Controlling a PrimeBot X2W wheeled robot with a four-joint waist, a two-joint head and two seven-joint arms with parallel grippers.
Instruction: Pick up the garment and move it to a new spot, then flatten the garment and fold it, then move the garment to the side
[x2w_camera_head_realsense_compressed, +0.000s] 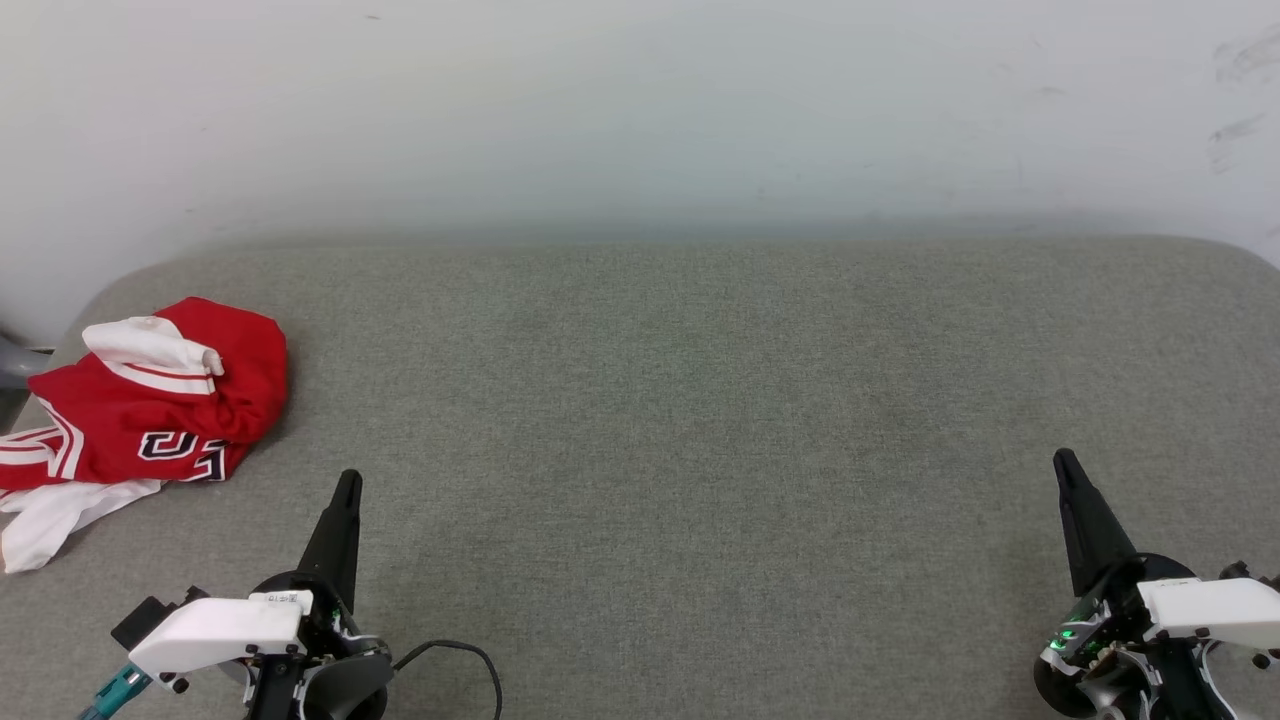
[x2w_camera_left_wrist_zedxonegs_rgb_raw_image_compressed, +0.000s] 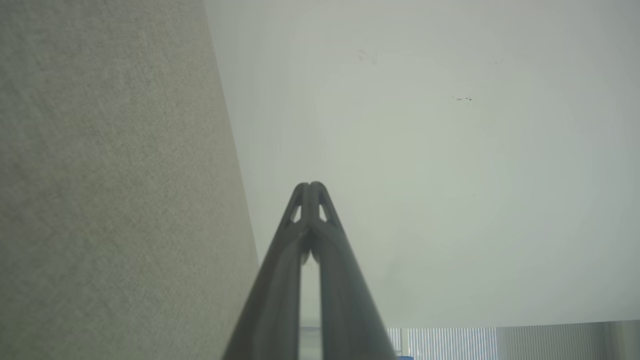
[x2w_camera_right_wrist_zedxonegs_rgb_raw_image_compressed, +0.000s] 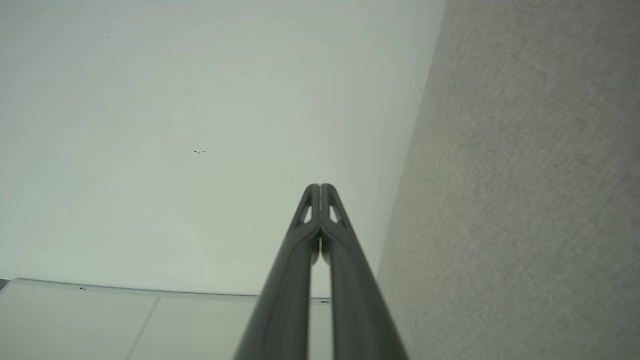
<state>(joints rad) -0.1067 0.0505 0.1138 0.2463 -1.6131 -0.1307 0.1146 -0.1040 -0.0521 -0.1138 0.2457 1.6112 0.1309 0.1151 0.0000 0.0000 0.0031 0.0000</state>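
Stands at the very start, with nothing picked up yet. Finds the garment crumpled in a heap at the far left end of the desk: red body bunched up, one white sleeve folded over the top, more white cloth trailing toward the near edge, black lettering partly showing.

Holds the left gripper pressed together, fingertips touching, empty, low at the near edge. Sits near the heap, just to its right, but clear of it. Holds the right gripper the same way, closed tight on nothing, well apart from the cloth at the opposite end. Points both straight ahead toward the pale wall, probably as a parked pose that frees the broad middle of the desk for spreading and folding.

Going by position, calls on the left arm first: part the fingers, swing leftward, pinch a raised fold. Risks catching only a loose sleeve and dragging the rest, given a heap so close to the rounded corner.
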